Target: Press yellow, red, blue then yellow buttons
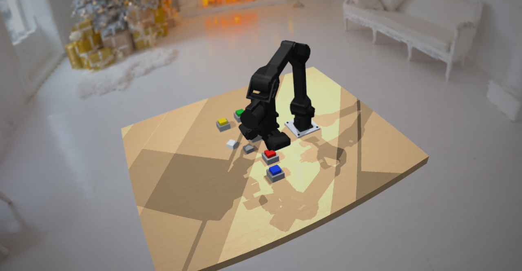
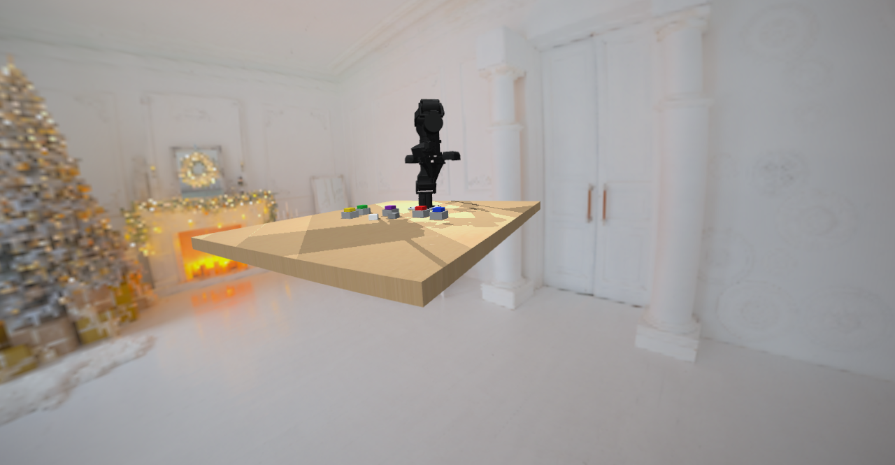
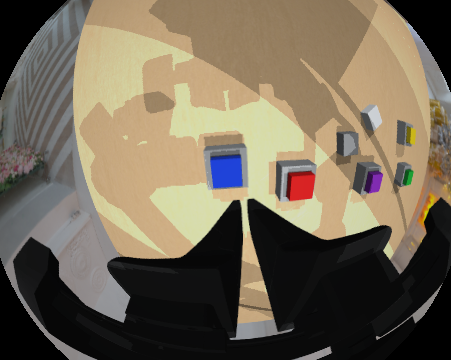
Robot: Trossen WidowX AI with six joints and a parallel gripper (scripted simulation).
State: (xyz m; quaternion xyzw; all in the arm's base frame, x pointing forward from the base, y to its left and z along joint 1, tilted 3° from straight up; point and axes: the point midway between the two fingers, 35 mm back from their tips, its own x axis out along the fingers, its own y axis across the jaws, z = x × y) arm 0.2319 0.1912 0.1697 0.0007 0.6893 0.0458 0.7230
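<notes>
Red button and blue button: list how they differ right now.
Colour: the red button has a red cap, the blue button a blue one. Position: red is nearer the shut gripper, blue farther out. Both have square caps on grey housings, unpressed and untouched.
</notes>
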